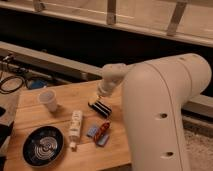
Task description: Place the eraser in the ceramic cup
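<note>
The eraser [100,108], a small black block with pale stripes, lies on the wooden table [30,120] near its middle. My gripper [101,93] is at the end of the big white arm, right above the eraser's far end; I cannot tell whether it touches it. The ceramic cup [48,100], small, whitish and upright, stands on the table well to the left of the eraser.
A white tube-like bottle [75,127] lies in front of the eraser. A red-and-blue item [100,132] lies beside it. A dark round dish with a spiral pattern [44,146] sits at the front left. Black cables [10,82] lie off the table's left edge.
</note>
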{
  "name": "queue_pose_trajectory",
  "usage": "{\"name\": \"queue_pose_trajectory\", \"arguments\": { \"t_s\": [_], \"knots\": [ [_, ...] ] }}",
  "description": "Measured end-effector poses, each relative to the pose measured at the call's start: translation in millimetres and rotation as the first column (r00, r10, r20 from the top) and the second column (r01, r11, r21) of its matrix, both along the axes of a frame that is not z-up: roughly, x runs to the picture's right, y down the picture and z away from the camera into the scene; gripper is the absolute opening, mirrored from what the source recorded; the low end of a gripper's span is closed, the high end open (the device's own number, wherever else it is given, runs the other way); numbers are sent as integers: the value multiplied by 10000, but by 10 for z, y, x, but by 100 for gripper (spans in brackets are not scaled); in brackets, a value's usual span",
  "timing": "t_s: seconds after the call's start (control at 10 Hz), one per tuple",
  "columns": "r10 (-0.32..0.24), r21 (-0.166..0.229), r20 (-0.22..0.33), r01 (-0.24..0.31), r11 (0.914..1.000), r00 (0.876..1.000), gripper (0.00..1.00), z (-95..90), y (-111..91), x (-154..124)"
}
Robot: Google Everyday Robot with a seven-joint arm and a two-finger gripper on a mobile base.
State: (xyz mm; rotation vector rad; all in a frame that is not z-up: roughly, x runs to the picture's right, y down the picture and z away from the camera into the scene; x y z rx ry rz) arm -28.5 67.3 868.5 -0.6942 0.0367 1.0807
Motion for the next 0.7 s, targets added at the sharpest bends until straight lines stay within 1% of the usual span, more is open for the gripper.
{"name": "queue_pose_trajectory", "arguments": {
  "t_s": [0.2, 0.3, 0.4, 0.7],
  "knots": [
    [-313, -25, 47, 313, 9995, 9995, 77, 66, 30, -101],
    [-504, -185, 145, 507, 9985, 9986, 77, 156, 99, -117],
    [-518, -262, 209, 524, 9983, 9984, 77, 180, 119, -122],
    [-320, -640, 528, 354, 9973, 9981, 77, 344, 247, -117]
  ]
}}
